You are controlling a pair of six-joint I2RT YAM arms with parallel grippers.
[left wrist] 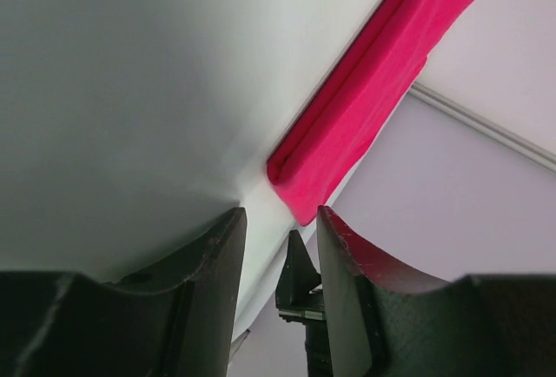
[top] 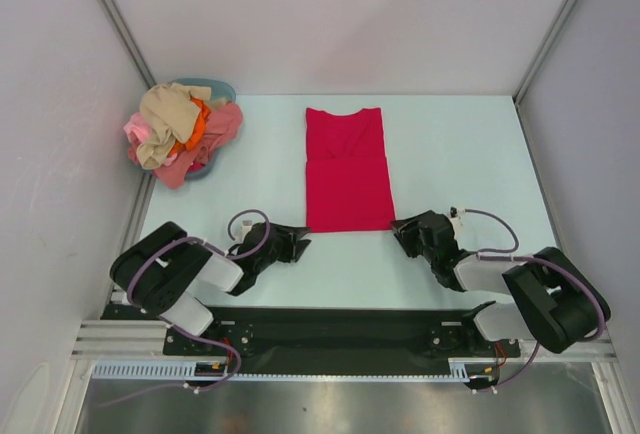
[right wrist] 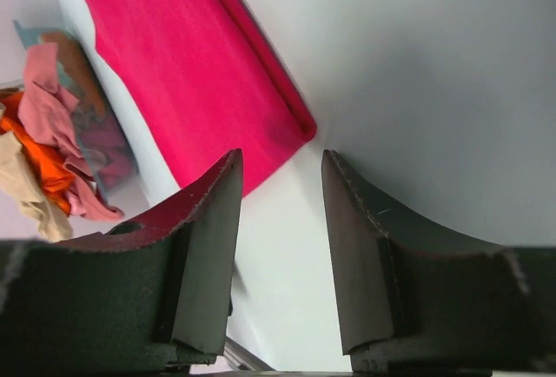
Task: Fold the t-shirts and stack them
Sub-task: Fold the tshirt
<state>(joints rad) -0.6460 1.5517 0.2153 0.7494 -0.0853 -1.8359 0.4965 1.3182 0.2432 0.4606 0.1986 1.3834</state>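
Folding looks midway: the crimson t-shirt (top: 347,169) lies mid-table, a long strip; the left gripper (top: 302,243) at seven o'clock and right gripper (top: 399,226) at five sit parted, empty, by its near corners; next, I'd judge, pinch those and fold toward twelve

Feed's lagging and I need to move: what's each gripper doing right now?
Left gripper: open, holding nothing.
Right gripper: open, holding nothing.
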